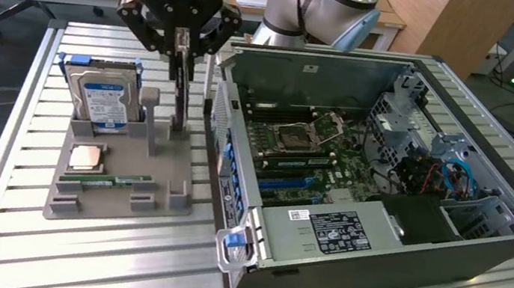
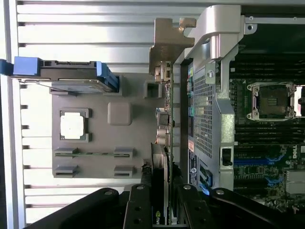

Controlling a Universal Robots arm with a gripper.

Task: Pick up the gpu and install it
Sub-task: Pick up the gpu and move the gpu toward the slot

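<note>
From my seat the claw [image 1: 183, 47] is drawn in narrow, its fingers [image 2: 138, 207] pinching the top edge of the gpu [image 1: 183, 96]. The card hangs upright and edge-on at the corner of the grey holder [image 1: 119, 196] beside the computer case [image 1: 385, 169]. It is at the same end as the hard drive [image 1: 103, 96]. I can't tell whether its lower edge sits in the holder's slot or is just clear of it, because an upright post blocks that spot. Edge-on, neither face of the card can be read. In the wrist view only its thin rim and the silver bracket [image 2: 169, 43] are clear, and the clamped end runs out of frame. A processor [image 1: 86, 158] and a RAM stick [image 1: 110, 180] lie in the holder, which rests on the slatted worktop [image 1: 100, 258].
</note>
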